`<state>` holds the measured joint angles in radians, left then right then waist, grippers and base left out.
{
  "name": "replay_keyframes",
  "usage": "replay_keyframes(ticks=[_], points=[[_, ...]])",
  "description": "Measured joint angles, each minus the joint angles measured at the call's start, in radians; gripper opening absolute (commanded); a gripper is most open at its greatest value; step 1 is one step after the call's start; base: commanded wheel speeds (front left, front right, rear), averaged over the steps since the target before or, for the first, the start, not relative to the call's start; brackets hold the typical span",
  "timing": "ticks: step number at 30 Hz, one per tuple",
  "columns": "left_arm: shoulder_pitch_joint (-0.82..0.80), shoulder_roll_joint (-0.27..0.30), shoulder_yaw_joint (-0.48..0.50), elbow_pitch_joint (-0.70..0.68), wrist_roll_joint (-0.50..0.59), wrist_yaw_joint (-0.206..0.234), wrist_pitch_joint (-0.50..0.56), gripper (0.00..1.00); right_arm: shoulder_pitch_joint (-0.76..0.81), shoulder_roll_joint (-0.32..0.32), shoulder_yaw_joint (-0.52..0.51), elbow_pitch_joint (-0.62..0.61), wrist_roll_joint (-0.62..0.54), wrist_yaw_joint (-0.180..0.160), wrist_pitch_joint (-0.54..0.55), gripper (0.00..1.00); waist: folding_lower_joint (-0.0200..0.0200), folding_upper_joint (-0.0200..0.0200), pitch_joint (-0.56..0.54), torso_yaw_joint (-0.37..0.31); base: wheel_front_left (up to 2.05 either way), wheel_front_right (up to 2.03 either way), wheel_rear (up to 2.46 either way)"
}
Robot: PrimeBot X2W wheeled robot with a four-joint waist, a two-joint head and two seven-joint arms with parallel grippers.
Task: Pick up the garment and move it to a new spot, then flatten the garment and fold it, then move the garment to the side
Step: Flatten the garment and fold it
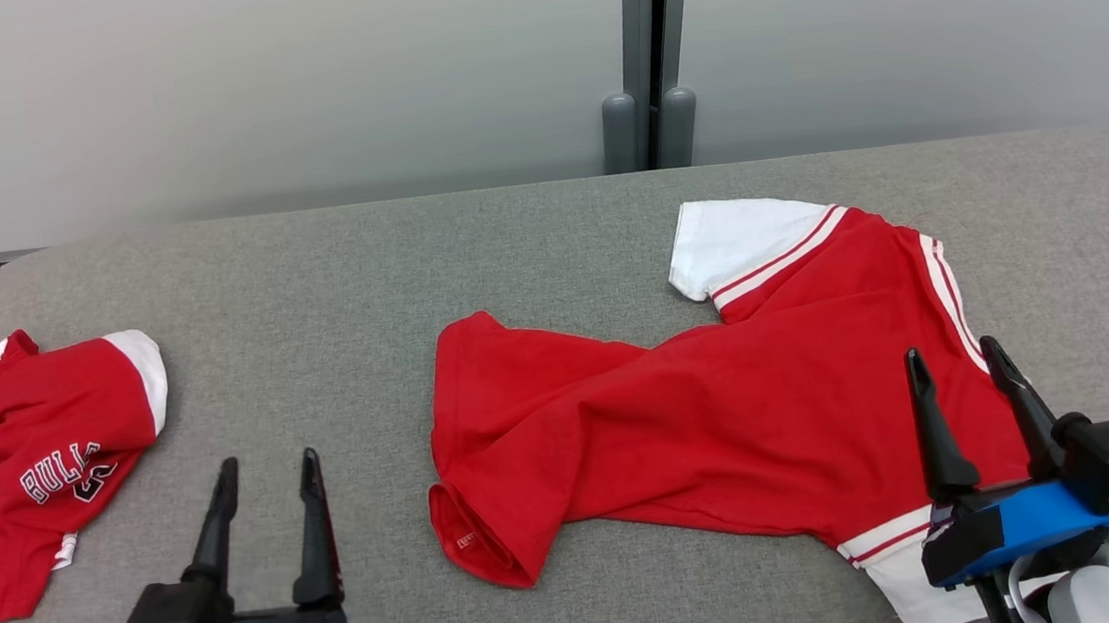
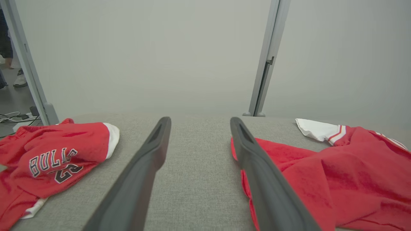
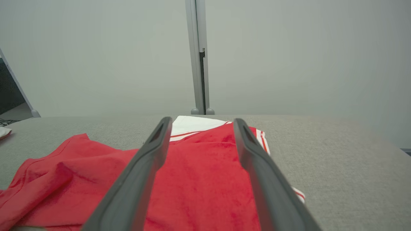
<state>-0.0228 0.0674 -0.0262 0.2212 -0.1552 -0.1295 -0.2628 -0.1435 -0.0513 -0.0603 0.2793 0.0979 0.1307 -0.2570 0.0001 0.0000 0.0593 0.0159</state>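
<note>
Nearest you, at the lower left of the head view, your left gripper [image 1: 267, 459] sits over bare counter [image 1: 362, 288] with its jaws spread wide and nothing between them. At the lower right, your right gripper [image 1: 950, 347] is just as wide apart and holds nothing. Its fingers lie over the right end of the shirt [image 1: 704, 419], and in the right wrist view red cloth [image 3: 199, 179] shows between and under them; the tips are held above the fabric, not touching it. The shirt lies rumpled on the counter's middle and right, stretched from a folded-over edge near the centre out to the right. One white sleeve [image 1: 898, 562] with red stripes is close to your right gripper's base, and the other sleeve [image 1: 729, 236] is at the far side. Well apart from it, at the counter's left edge, a second red jersey [image 1: 34, 447] lies bunched, white "BULLS" lettering facing up. In the left wrist view it sits left of the fingers, with the shirt on their right. Beyond the counter stands a pale wall [image 1: 293, 73] split by a grey post [image 1: 644, 53]. At the far left of the left wrist view, a person's foot [image 2: 20, 81] stands on the floor.
</note>
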Motion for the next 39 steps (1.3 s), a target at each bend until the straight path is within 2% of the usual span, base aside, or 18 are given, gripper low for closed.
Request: replay_keyframes(ticks=[6, 13, 20, 27, 39], points=[[-0.021, 0.014, -0.065, 0.016, 0.005, 0.0, 0.0, 1.0, -0.019, 0.0, 0.012, 0.044, 0.017, 0.0, -0.004, 1.0, 0.0, 0.0, 0.006, 0.0, 0.0, 0.0, 0.0], [-0.143, 0.049, -0.118, 0.057, -0.016, 0.0, 0.0, 1.0, -0.049, 0.001, 0.025, 0.058, 0.019, 0.0, -0.004, 1.0, 0.0, 0.0, 0.032, -0.018, 0.0, 0.0, 0.0], [-0.315, 0.122, -0.209, 0.21, -0.071, 0.0, 0.005, 1.0, -0.076, 0.001, 0.029, 0.053, 0.016, 0.0, -0.005, 1.0, 0.0, 0.0, 0.08, -0.055, 0.0, 0.0, 0.0], [-0.455, 0.173, -0.335, 0.36, -0.148, 0.0, 0.067, 1.0, -0.099, 0.001, 0.026, 0.041, 0.014, 0.0, -0.005, 1.0, 0.0001, 0.0, 0.134, -0.097, 0.0, 0.0, 0.0], [-0.498, 0.216, -0.548, 0.565, -0.314, 0.0, 0.204, 1.0, -0.114, 0.001, 0.015, 0.023, 0.014, 0.0, -0.005, 1.0, 0.0, 0.0, 0.176, -0.132, 0.0, 0.0, 0.0]])
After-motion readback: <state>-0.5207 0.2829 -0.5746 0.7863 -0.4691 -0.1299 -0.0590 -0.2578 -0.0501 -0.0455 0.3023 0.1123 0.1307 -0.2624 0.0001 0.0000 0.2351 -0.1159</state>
